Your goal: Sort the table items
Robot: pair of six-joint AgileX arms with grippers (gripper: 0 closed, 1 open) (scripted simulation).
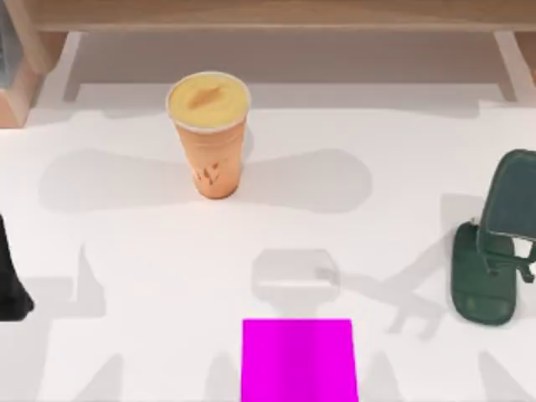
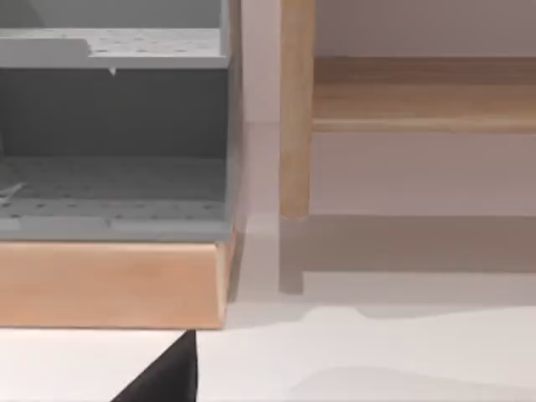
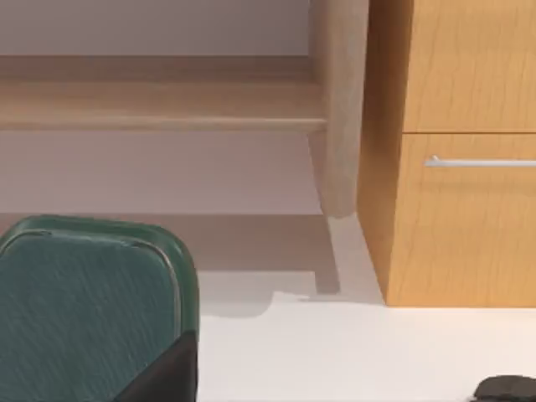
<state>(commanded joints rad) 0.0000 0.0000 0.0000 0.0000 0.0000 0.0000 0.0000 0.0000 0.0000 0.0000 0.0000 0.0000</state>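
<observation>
A tall orange cup (image 1: 208, 134) with a yellow top stands upright on the white table (image 1: 126, 251), towards the back and left of centre, with nothing touching it. A black object shows at the table's left edge, far from the cup. A black corner of my left gripper (image 2: 163, 377) pokes into the left wrist view. The right wrist view has a like corner of my right gripper (image 3: 167, 373) beside the dark green stand (image 3: 88, 310). A low dark shape (image 3: 507, 389) lies on the table at that view's edge; I cannot tell what it is.
A magenta square (image 1: 299, 360) lies flat at the front centre. The dark green stand (image 1: 494, 251) sits at the right edge. Behind the table stand a wooden unit with grey shelves (image 2: 113, 134), a wooden post (image 2: 295, 109) and a wooden drawer cabinet (image 3: 461, 151).
</observation>
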